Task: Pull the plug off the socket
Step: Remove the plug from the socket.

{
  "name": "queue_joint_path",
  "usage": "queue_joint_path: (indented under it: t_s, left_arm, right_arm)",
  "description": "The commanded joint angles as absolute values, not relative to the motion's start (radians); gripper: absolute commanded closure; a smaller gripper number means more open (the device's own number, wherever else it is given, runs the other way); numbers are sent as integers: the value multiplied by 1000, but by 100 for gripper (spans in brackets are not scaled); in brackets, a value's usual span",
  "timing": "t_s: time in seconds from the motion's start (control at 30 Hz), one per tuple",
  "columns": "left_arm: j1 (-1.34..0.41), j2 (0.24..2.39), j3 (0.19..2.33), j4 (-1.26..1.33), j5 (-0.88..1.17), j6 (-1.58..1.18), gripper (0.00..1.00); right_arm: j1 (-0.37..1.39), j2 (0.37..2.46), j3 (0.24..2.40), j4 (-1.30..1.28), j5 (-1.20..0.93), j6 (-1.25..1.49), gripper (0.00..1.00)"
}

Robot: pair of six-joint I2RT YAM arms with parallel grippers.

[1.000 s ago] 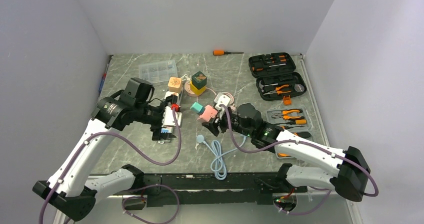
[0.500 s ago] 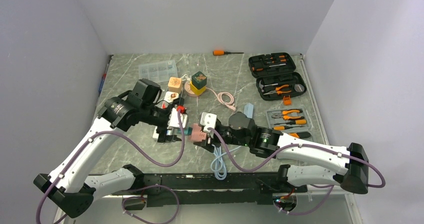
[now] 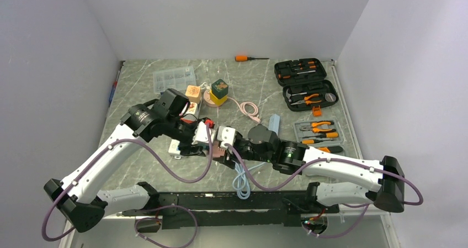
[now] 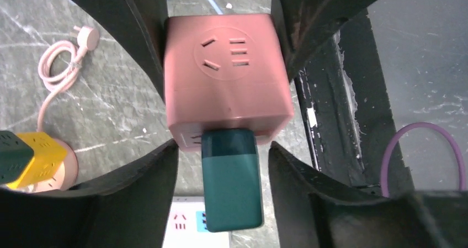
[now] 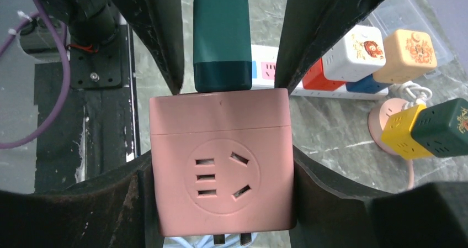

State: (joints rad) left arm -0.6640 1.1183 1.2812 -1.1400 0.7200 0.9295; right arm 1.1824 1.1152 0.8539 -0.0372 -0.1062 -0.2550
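The right hand [image 5: 221,176] was clamped on the pink socket cube [image 5: 221,159], its fingers pressed against two opposite sides. It held the cube off the bench [image 3: 309,88], about mid-width and towards the near edge. That grip probably served as an anchor, so the cube would not follow when the plug was pulled.

The dark green plug [image 4: 230,179] sat fully seated in one face of the cube, pointing at the left arm. The left hand [image 4: 221,148] straddled it with its fingers apart. It looked lined up to close on the plug's flat sides and draw straight back.

From the top camera the two hands hid the joint almost entirely. The left wrist camera showed a gap either side of the plug. Only the right wrist camera showed the cube's own pins, but both wrist cameras showed the white power strip [image 5: 265,68] lying behind the plug.
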Motion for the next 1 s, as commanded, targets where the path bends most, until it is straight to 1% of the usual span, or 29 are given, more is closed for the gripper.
queue_joint_path:
  t_s: [0.0,0.07,0.13,0.23,0.27,0.37,0.5,0.6,0.7,0.97]
  left_arm:
    - [-692,1140,1316,-1136,672,907,45]
    - [-700,1146,1321,-1127,639,905,54]
    - [-704,1156,1326,-1125,612,899,59]
    - [-709,1174,1343,-1144,599,908,71]
    - [-711,1180,1346,-1149,594,910,78]
    - [-718,1198,1363,-1179,573,933,100]
    - [-721,1219,1394,-1212,544,953,100]
    - [-720,1218,1401,-1207,484,962,100]
    - [-721,1214,1411,-1206,409,977,100]
    - [-707,1202,1389,-1244,341,1023,100]
  right_arm:
    - [1189,1100,915,32,-72,-276,100]
    - [1190,1094,911,26,-68,-275,100]
    - [1189,1092,908,20,-66,-272,100]
    - [1189,1089,905,17,-58,-266,100]
    - [1189,1087,900,17,-55,-265,100]
    - [1188,1083,888,16,-45,-261,100]
    - [1186,1062,863,5,-3,-249,100]
    - [1179,1027,838,-47,28,-233,100]
    - [1170,978,807,-88,58,-197,100]
    - [1162,815,723,-201,122,-81,100]
